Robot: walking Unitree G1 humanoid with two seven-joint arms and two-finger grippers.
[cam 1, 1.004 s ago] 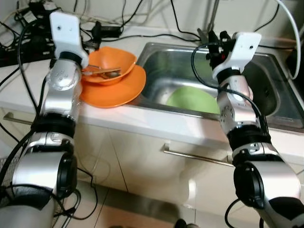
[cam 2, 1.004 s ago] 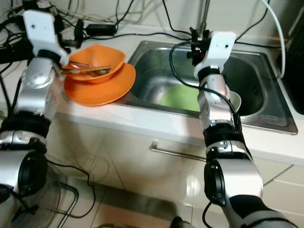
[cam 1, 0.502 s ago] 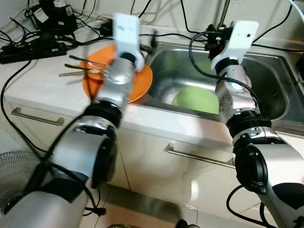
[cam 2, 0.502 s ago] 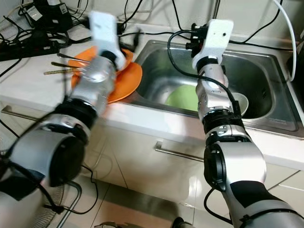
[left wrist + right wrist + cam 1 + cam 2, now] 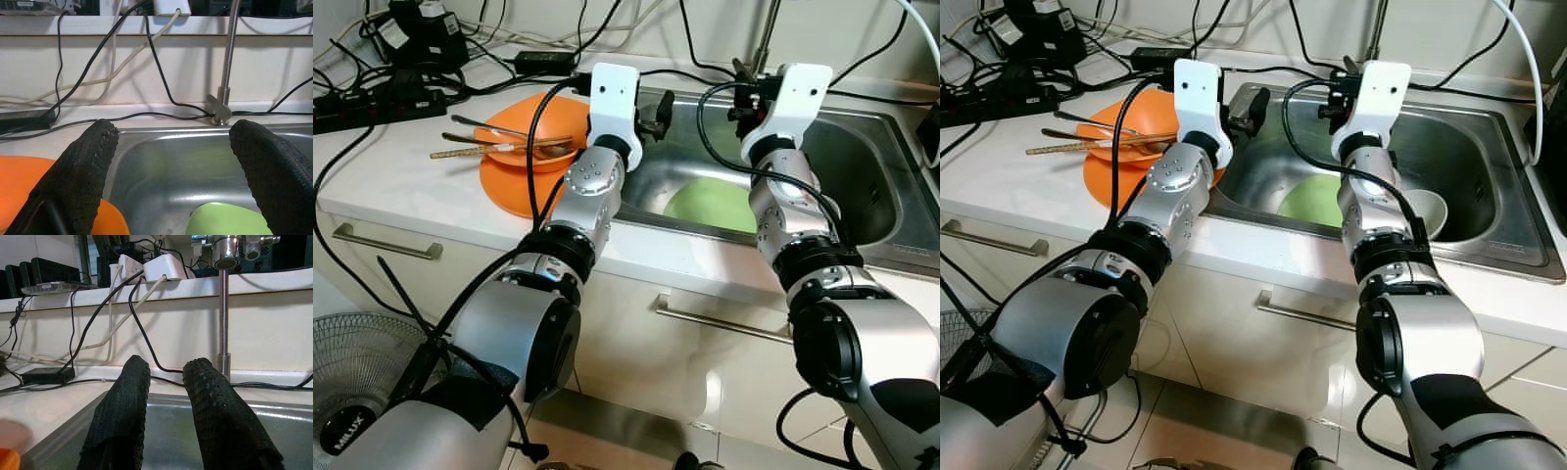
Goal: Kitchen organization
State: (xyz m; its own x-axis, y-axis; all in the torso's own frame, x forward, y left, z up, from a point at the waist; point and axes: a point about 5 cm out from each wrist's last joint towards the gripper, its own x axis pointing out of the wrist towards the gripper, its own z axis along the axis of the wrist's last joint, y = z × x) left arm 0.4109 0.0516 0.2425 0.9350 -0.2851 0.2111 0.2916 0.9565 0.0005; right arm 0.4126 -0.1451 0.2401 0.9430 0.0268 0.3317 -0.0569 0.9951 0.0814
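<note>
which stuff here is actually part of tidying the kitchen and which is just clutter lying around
Part of the job: orange bowl on orange plate, chopsticks, green plate and white cup in the sink.

Just lying about: power strip, cables, fan.

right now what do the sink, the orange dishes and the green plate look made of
Sink: brushed stainless steel, judging by its grey sheen and blurred reflections.
Orange bowl and orange plate: probably plastic or melamine, evenly coloured, smooth.
Green plate: likely the same, matte.

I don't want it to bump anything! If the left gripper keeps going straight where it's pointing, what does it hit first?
Probably the sink's back wall. The left gripper, fingers open, points across the basin with nothing between them; the faucet stands beyond. Depth is hard to judge.
</note>
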